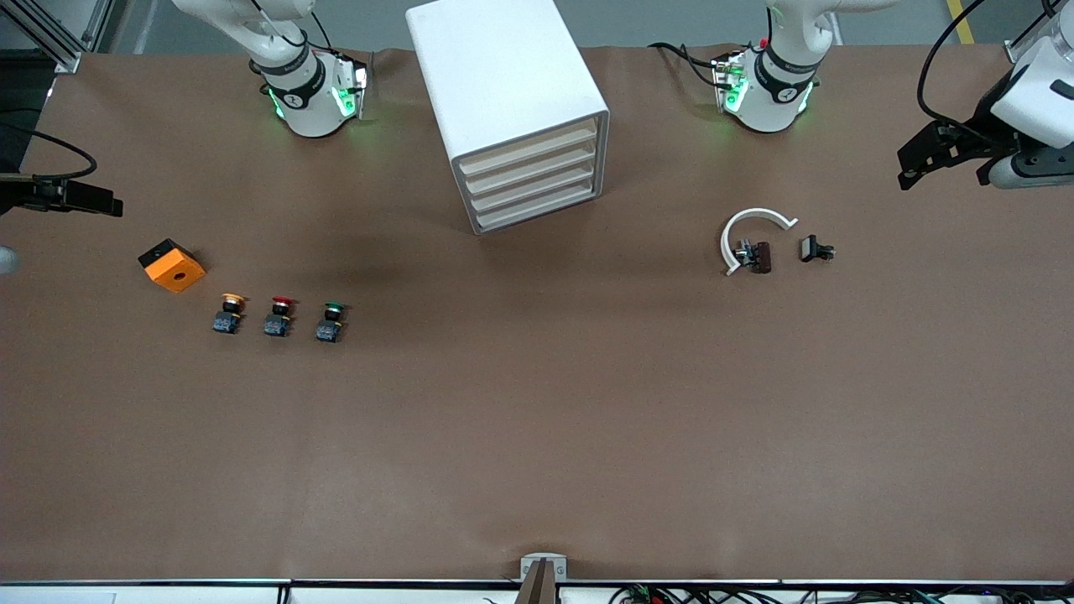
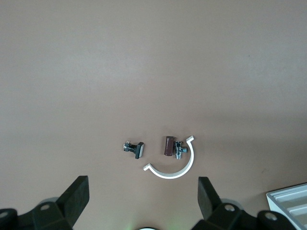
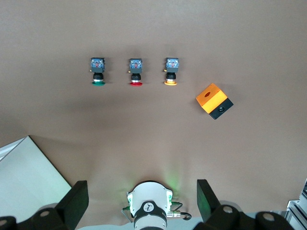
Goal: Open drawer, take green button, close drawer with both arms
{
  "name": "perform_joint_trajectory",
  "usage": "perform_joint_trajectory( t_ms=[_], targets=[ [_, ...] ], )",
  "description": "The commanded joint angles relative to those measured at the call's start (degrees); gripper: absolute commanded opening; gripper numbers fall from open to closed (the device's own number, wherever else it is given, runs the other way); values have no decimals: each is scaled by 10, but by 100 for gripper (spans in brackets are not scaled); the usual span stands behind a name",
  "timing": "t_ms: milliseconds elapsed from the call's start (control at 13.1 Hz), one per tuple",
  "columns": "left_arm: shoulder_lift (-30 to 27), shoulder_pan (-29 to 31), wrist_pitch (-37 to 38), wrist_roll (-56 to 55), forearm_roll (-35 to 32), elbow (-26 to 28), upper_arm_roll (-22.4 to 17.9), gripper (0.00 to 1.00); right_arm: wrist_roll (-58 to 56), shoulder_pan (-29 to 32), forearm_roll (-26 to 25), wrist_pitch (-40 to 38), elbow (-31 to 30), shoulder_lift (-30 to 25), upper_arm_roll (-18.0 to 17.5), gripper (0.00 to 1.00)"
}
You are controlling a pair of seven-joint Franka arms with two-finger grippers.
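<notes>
Nothing of the task is done yet, I judge. The cabinet at upper centre has every drawer shut. My left pincer at the right edge and right pincer at the left edge wait, fingers apart. The brown bench carries the button, lower left.

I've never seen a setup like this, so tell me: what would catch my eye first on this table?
Probably the white cabinet with four shut drawers, standing between the two arms' bases. Then the row of three small buttons toward the right arm's end, the green button beside red and orange ones, with an orange box close by. Both arms wait at the table's ends, the left pincer and right pincer open.
</notes>
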State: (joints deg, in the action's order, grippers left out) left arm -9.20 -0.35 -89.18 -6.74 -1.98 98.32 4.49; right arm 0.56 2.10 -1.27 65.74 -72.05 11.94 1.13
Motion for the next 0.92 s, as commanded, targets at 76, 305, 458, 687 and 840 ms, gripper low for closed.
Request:
perform_joint_trajectory(
  t_ms=[76, 305, 458, 687, 840],
  targets=[
    [-4, 6, 3, 10, 9, -2, -3, 100, 7, -4, 8, 4, -22, -37, -2, 100],
    [-5, 6, 3, 10, 9, -1, -3, 100, 7, -5, 14, 38, -73, -75, -2, 100],
    [-6, 6, 4, 10, 9, 3, -3, 100, 7, -7, 14, 54, -96, -96, -3, 100],
    [-14, 13, 4, 10, 9, 12, -3, 100, 7, -13, 14, 75, -132, -125, -3, 100],
    [-16, 13, 4, 10, 9, 14, -3, 100, 7, -12, 14, 97, -167, -151, -2, 100]
  ],
)
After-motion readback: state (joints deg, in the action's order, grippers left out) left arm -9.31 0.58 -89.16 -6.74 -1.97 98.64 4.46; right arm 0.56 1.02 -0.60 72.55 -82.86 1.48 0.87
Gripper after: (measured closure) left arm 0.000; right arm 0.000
